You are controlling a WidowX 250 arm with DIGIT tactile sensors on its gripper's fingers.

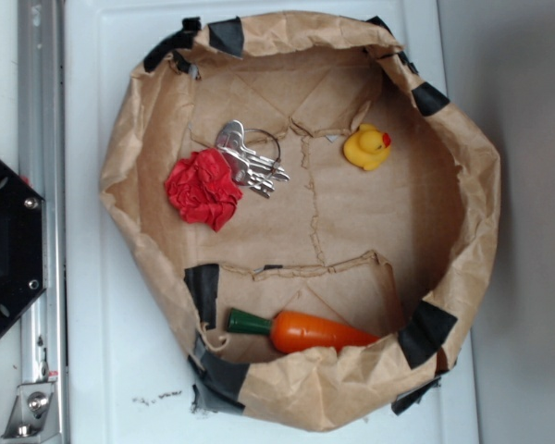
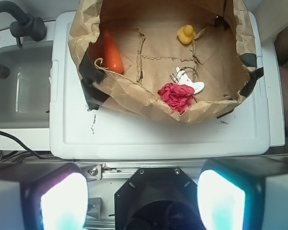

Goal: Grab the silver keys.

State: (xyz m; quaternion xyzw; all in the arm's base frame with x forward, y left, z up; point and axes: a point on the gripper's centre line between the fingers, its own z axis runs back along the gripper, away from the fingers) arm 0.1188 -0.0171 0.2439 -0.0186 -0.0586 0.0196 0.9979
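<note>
The silver keys [image 1: 250,159] lie on the floor of a brown paper bag basket [image 1: 481,185], touching the right side of a crumpled red ball [image 1: 203,190]. In the wrist view the silver keys [image 2: 191,84] sit just behind the red ball [image 2: 176,97]. My gripper [image 2: 143,201] is open, its two glowing fingers wide apart at the bottom of the wrist view. It hangs high above the robot base, well short of the basket, with nothing between its fingers. The gripper does not show in the exterior view.
A yellow rubber duck [image 1: 366,148] sits right of the keys. An orange toy carrot [image 1: 305,331] lies by the basket's near wall. The basket stands on a white lid [image 2: 158,136]. A grey sink [image 2: 19,91] and black hose [image 2: 19,24] are at the wrist view's left.
</note>
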